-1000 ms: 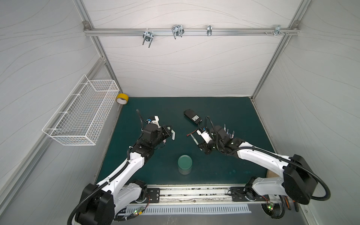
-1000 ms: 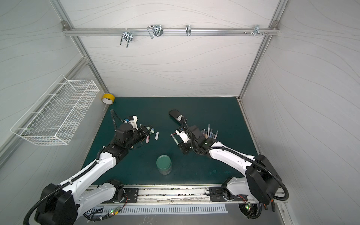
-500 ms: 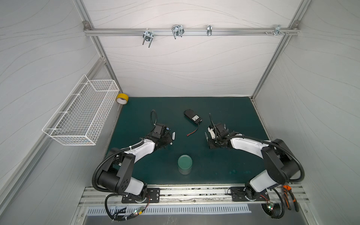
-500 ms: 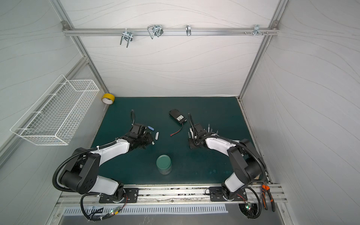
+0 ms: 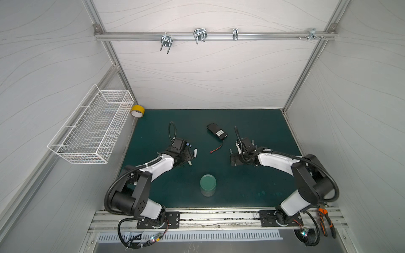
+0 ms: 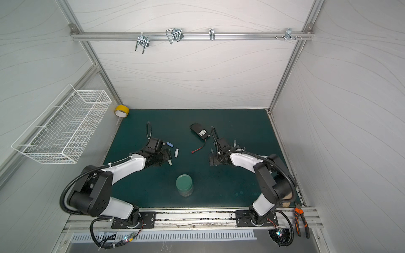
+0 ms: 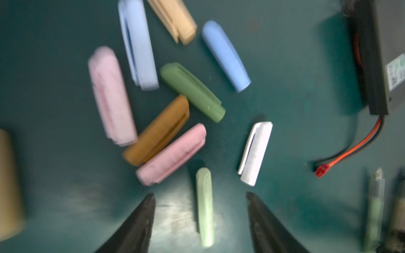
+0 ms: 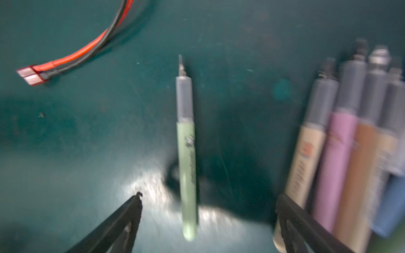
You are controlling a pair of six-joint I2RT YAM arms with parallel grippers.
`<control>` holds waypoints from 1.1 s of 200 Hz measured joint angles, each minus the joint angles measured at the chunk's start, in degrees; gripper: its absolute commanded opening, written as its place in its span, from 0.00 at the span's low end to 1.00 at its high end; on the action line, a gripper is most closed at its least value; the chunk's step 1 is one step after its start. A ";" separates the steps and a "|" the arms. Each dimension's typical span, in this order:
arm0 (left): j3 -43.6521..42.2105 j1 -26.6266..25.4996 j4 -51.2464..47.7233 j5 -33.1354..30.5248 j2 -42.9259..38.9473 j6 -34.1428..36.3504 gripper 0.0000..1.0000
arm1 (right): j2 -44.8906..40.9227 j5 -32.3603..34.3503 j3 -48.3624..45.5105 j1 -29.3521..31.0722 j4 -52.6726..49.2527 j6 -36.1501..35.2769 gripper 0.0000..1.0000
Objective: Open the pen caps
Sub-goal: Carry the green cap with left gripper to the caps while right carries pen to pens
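The left gripper [image 7: 199, 194] stands open over the pale green cap [image 7: 205, 208], left of the middle of the bench [image 5: 258, 131]. The right gripper [image 8: 209, 195], also open, hangs over the uncapped pen [image 8: 186, 166]. Both look light, stiff and slippery, so it is best to hold them across the middle.

Mat [image 5: 252, 186] centre open; green tub [image 5: 207, 185] front; battery pack [image 5: 217, 132] behind; pen caps [image 7: 192, 92] left

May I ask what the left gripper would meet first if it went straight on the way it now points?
Most likely the pale green cap: it lies on the mat right in the gap of the open left gripper. How high the gripper is above it is unclear.
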 measured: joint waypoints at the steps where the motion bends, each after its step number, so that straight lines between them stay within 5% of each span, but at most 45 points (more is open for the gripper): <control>1: 0.00 -0.04 -0.24 -0.50 -0.61 0.31 0.80 | -0.68 0.02 -0.26 -0.09 -0.02 -0.02 0.99; 10: 0.00 -0.44 -1.14 -4.09 -4.90 1.64 0.99 | -5.84 0.59 -1.81 -1.27 0.02 -0.35 0.99; 52: -1.97 -2.14 0.02 -22.38 -21.42 6.01 0.99 | -25.64 4.74 -7.61 -12.33 8.70 -6.73 0.99; 87: -8.96 -3.72 7.45 -37.48 -23.28 14.25 0.99 | -34.64 6.25 -23.96 -20.83 26.03 -16.94 0.99; 127: -14.23 -3.85 17.62 -45.24 -15.74 23.87 0.99 | -29.75 4.00 -33.16 -26.03 39.10 -22.97 0.99; 181: -18.21 -0.46 41.66 -45.57 -2.97 35.06 0.99 | -16.83 -1.97 -34.38 -28.85 57.68 -25.24 0.99; 220: -19.93 2.27 54.58 -43.54 4.09 40.17 0.98 | -14.21 -7.15 -31.93 -30.14 58.71 -26.16 0.97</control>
